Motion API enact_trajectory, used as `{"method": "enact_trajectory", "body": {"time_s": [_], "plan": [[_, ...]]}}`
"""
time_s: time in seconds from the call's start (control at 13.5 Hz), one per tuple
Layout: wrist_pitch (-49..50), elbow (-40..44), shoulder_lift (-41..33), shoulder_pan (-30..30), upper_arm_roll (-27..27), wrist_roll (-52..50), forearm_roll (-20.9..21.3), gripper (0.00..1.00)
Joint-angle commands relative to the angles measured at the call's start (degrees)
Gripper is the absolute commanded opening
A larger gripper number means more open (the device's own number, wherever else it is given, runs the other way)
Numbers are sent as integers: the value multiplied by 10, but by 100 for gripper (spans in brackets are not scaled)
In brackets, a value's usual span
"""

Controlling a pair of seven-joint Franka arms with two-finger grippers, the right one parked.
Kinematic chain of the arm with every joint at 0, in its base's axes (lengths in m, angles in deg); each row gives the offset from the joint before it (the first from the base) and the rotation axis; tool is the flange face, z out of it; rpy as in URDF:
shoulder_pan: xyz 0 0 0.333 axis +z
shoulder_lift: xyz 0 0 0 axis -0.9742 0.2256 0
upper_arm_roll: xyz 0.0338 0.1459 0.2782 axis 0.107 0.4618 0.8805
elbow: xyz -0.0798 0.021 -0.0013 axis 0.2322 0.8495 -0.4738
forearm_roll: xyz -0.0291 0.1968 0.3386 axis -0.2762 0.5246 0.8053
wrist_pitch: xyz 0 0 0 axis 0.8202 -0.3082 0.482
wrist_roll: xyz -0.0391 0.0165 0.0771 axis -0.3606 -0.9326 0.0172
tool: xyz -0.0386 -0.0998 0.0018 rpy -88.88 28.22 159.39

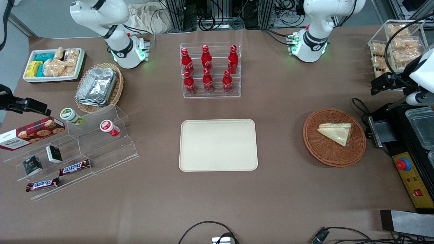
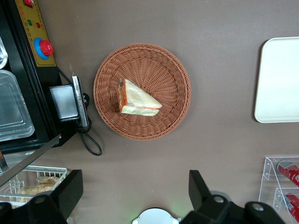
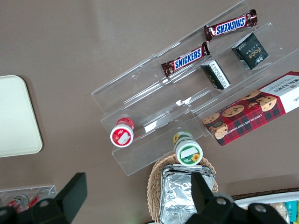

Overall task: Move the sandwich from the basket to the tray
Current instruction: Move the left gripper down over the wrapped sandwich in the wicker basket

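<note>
The sandwich is a white-bread wedge with orange and green filling along its edge. It lies flat in the round reddish-brown wicker basket. The cream tray sits bare at the table's middle, beside the basket. My left gripper hangs high above the table at the working arm's end, farther from the front camera than the basket. It is open, its black fingers are spread wide, and bare table and a white robot arm's base show between them.
A black machine with a red button stands close beside the basket. A wire rack of bagged snacks is near the gripper. A cola bottle rack stands farther from the camera than the tray. A clear stepped stand occupies the parked arm's end.
</note>
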Motion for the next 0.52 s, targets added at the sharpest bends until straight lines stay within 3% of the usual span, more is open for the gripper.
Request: {"method": "enact_trajectory", "body": {"time_s": [0.0,0.44], "plan": [[-1,11,1,0,1,-10,-4,100],[-4,6,34,1,1,-98,4,100]]}}
